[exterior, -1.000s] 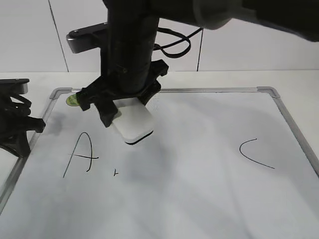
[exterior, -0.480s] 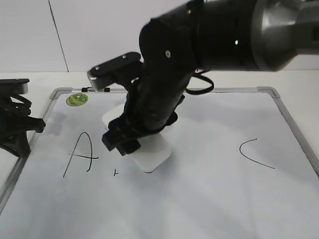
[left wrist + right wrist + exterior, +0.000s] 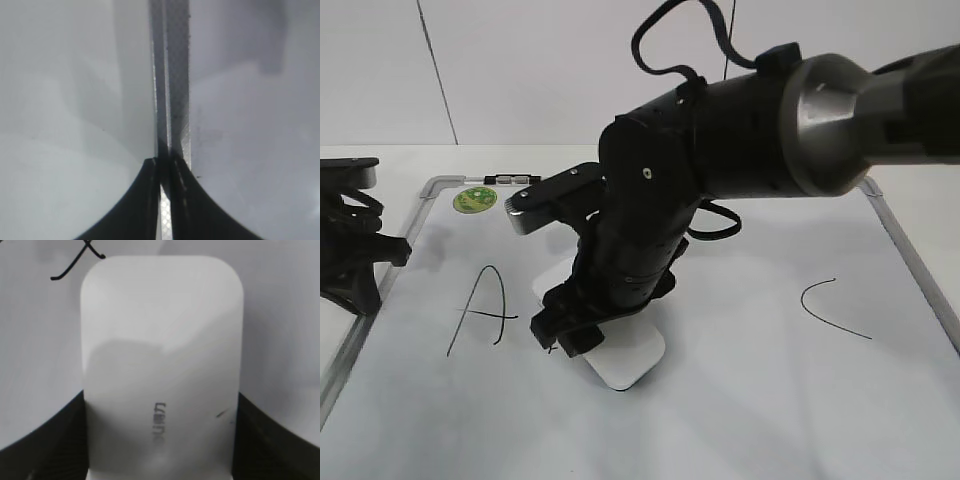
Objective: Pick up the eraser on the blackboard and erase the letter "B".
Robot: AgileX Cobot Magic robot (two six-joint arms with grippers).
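Observation:
My right gripper (image 3: 582, 338) is shut on the white eraser (image 3: 625, 360), which lies flat on the blackboard (image 3: 760, 400) just right of the handwritten "A" (image 3: 480, 310). In the right wrist view the eraser (image 3: 160, 355) fills the frame between the jaws (image 3: 160, 445), with a stroke of the "A" (image 3: 75, 262) at the top left. No letter "B" shows; there is only a small black mark between the "A" and the "C". My left gripper (image 3: 355, 262) rests shut and empty at the board's left edge; its wrist view shows the shut jaws (image 3: 161, 167) over the metal frame (image 3: 177, 75).
The handwritten "C" (image 3: 832, 308) sits on the right of the board. A round green sticker (image 3: 475, 199) is at the top left corner. The board's silver frame (image 3: 910, 255) runs along the right side. A white wall stands behind.
My right arm has swept the eraser from the top of the board down toward the front, right of the "A". The small black mark beside the "A" still shows in part.

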